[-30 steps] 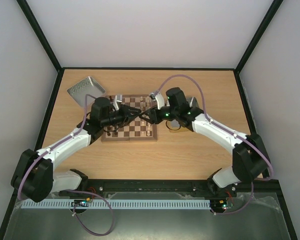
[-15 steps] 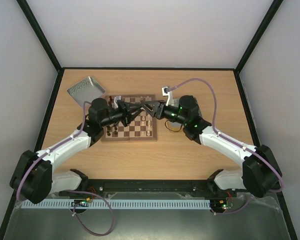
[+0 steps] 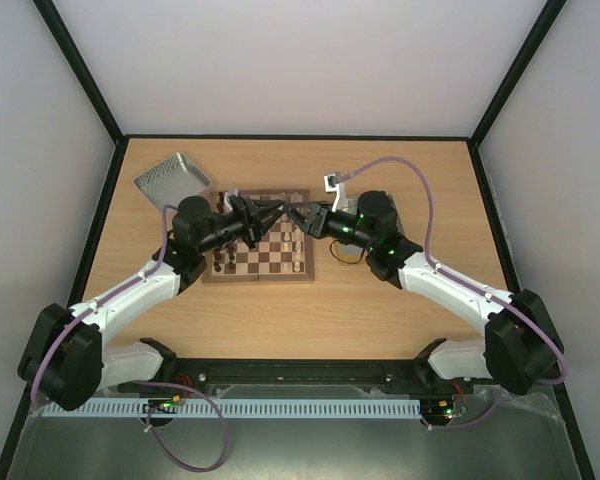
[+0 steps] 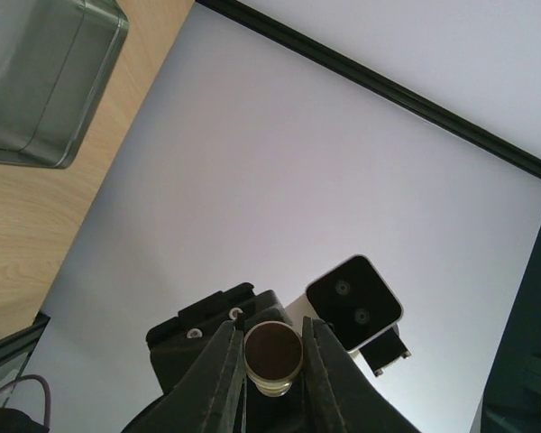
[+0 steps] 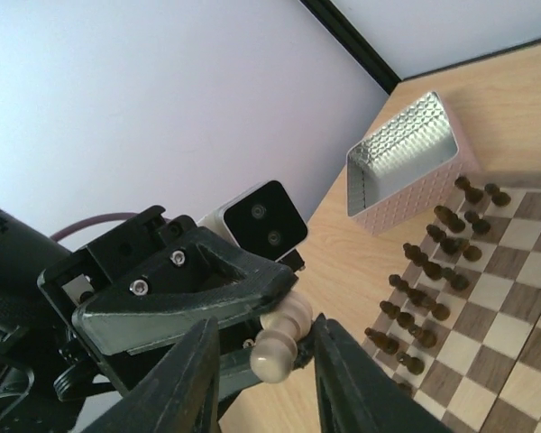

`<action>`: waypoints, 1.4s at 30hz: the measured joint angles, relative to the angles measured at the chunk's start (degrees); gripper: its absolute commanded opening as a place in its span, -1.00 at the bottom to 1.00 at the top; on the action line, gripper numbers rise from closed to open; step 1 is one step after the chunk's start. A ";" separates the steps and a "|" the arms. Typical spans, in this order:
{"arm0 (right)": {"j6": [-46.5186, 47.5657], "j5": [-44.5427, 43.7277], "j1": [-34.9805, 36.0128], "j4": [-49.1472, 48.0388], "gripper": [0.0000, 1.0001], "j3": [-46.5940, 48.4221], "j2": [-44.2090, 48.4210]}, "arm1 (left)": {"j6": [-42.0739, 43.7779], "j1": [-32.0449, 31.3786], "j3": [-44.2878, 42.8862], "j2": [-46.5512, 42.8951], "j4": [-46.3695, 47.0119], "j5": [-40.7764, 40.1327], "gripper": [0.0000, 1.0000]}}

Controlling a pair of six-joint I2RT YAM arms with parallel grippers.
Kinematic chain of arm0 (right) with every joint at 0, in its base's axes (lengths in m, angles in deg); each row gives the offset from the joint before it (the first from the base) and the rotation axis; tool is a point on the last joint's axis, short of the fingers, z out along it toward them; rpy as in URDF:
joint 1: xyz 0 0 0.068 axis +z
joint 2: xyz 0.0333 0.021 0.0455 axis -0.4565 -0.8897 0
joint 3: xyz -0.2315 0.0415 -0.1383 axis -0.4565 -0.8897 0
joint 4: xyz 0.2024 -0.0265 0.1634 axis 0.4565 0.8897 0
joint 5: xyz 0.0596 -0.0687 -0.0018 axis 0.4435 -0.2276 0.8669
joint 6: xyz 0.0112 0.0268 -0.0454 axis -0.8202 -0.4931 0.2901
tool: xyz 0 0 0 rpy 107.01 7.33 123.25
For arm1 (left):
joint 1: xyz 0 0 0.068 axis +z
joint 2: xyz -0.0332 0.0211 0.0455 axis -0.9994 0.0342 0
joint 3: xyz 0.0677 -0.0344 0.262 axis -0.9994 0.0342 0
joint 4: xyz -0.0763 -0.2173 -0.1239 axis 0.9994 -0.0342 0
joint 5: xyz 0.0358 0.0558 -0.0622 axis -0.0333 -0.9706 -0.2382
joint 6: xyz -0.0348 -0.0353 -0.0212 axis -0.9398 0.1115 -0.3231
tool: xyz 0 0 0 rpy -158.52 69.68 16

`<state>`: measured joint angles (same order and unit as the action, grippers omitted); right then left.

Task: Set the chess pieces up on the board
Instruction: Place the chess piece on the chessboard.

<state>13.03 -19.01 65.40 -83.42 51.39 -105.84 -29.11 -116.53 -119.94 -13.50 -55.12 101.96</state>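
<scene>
The left end effector point(image 4: 270, 329) is pinching one cream chess piece point(image 4: 272, 354) up in the air. The piece's round brown bottom faces the left wrist camera. The right end effector point(image 5: 263, 329) is right in front, with its fingers spread on both sides of the same piece and not squeezing it. This looks like a pass from one arm to the other. Next the right fingers should close gently, then the left ones let go. Below both lies the board point(image 5: 496, 289) with rows of dark pieces point(image 5: 424, 298). Beyond that a shiny tin point(image 5: 401, 167) sits on the table point(image 5: 523, 81)
</scene>
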 measured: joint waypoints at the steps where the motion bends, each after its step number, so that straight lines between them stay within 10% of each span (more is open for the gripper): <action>1: 0.07 0.09 0.00 0.09 -0.57 0.00 -0.07 | -0.22 0.00 0.00 0.00 0.22 -0.04 -0.95; 7: -0.04 0.37 0.04 0.33 -0.94 0.46 -1.29 | -0.90 -0.22 0.11 0.00 0.44 -0.72 -0.91; 17: 2.56 -4.87 0.42 12.26 -0.96 5.60 -2.40 | 11.15 -0.20 0.11 -3.58 -12.31 -6.80 0.29; 30: 12.92 -25.86 11.45 48.83 -0.97 25.53 -23.67 | 48.41 2.71 3.06 -17.59 -41.07 -35.91 0.54; 42: 13.16 -33.68 13.38 60.46 -0.97 34.88 -33.38 | 59.39 4.42 4.09 -21.16 -43.36 -40.19 0.57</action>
<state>26.19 -52.69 78.78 -22.96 86.27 -139.22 30.28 -112.11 -115.86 -34.66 -98.48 61.77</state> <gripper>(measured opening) 0.055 0.786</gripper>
